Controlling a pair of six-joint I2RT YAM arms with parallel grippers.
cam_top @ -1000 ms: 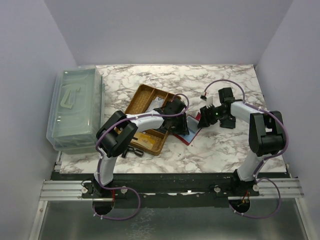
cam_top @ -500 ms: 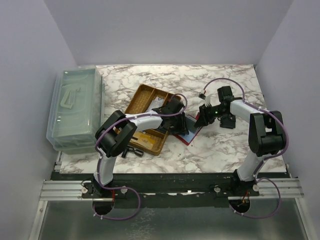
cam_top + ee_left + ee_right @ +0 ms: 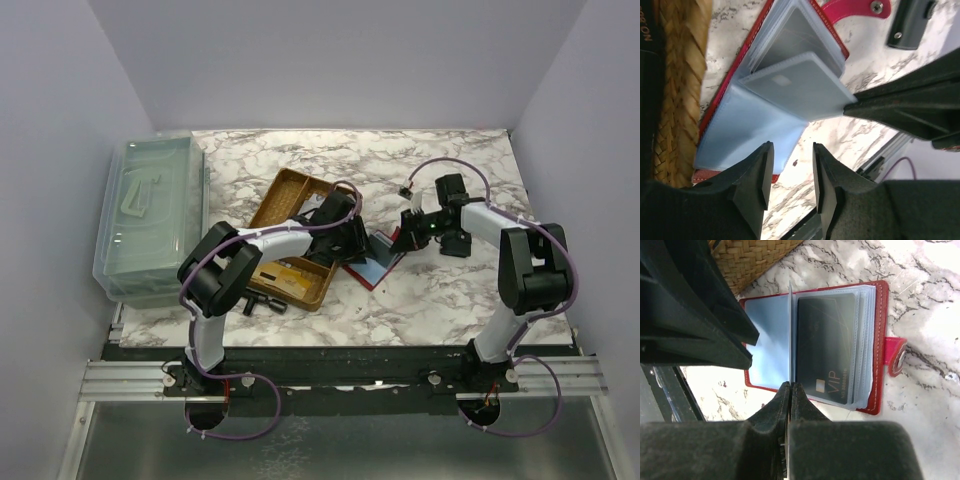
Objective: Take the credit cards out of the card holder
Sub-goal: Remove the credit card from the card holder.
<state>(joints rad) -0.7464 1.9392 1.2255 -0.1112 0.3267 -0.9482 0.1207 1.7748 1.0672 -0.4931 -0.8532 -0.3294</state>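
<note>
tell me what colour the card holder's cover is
The card holder cover is red, seen best in the right wrist view.

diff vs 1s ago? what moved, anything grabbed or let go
Right end effector closed on a clear sleeve of the card holder, pinching it upright. Left end effector slid left toward the wicker tray, uncovering the holder; it is open and empty. Holder, tray and plastic bin look unmoved.
</note>
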